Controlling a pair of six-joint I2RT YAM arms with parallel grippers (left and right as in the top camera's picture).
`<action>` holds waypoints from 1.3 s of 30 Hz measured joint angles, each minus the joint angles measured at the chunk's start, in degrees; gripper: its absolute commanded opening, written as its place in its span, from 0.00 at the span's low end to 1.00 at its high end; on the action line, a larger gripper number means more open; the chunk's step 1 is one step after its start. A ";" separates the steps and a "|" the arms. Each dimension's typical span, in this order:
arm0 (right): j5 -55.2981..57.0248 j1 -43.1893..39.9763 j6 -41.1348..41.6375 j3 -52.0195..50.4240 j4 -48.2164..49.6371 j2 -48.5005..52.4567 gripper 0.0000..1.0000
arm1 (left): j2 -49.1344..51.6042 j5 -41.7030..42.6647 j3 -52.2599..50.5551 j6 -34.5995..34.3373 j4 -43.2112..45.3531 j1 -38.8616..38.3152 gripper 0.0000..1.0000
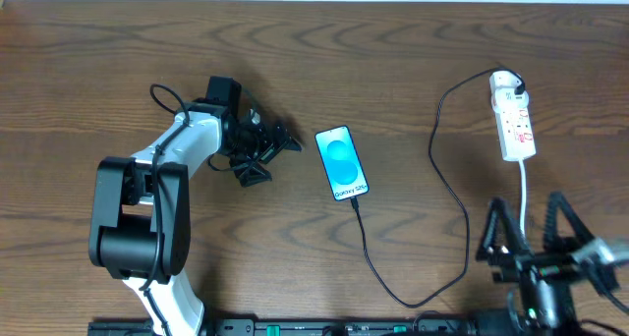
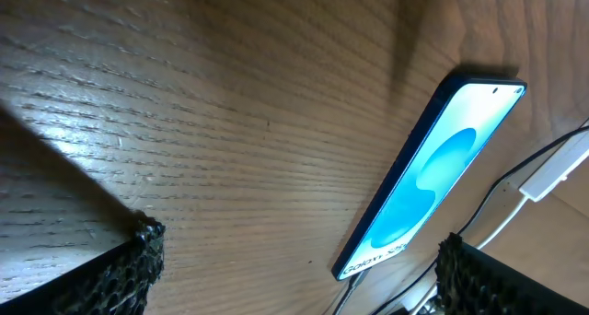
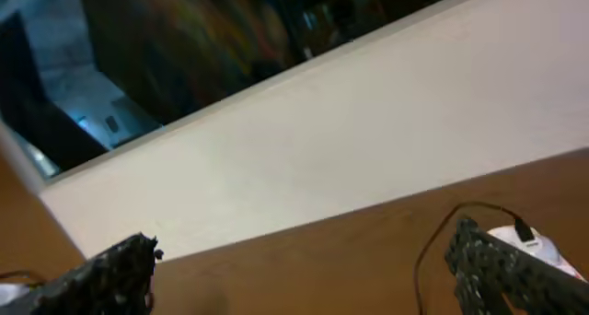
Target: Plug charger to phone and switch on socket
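**Overhead.**
- We list the phone (image 1: 342, 163) lying flat at mid-table (image 1: 98, 61), with its screen lit.
- The charger (image 1: 462, 218) loops from the phone's near edge towards us, then runs away to the right and into the far, round end of the socket (image 1: 514, 120). The tip looks seated in the phone, though we cannot confirm this from here.
- The socket lies far right, and its white cord (image 1: 524, 184) trails towards us.
- The red switches (image 1: 519, 125) are too small for us to read on or off.
- The left gripper (image 1: 280, 161) rests just left of the phone with its jaws spread and empty. We judge it is placed there to steady the phone.
- The right gripper (image 1: 527, 203) is near right, below the socket. It too is spread wide and empty, straddling the cord line. We judge it is still on the move.

**Left wrist.** We see the phone at a slant between the two mesh fingertips (image 2: 138, 260). Nothing is clasped, and the cable and socket lie beyond.

**Right wrist.** The camera is tilted up at a pale wall (image 3: 350, 131). The socket's round end, with the charger plugged into it, peeks past the right fingertip, and the jaws are wide apart around nothing.
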 measured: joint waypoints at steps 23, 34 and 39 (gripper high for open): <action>0.50 0.00 0.26 -30.40 21.66 0.09 0.99 | 0.00 -0.04 0.02 0.00 0.00 0.00 0.98; 0.90 0.00 0.28 -30.53 17.77 0.09 0.99 | 0.00 -0.04 0.02 0.00 0.00 0.00 0.98; 0.90 0.35 -1.90 -30.53 17.77 0.09 0.99 | 0.00 -0.07 0.02 0.00 0.00 0.00 0.98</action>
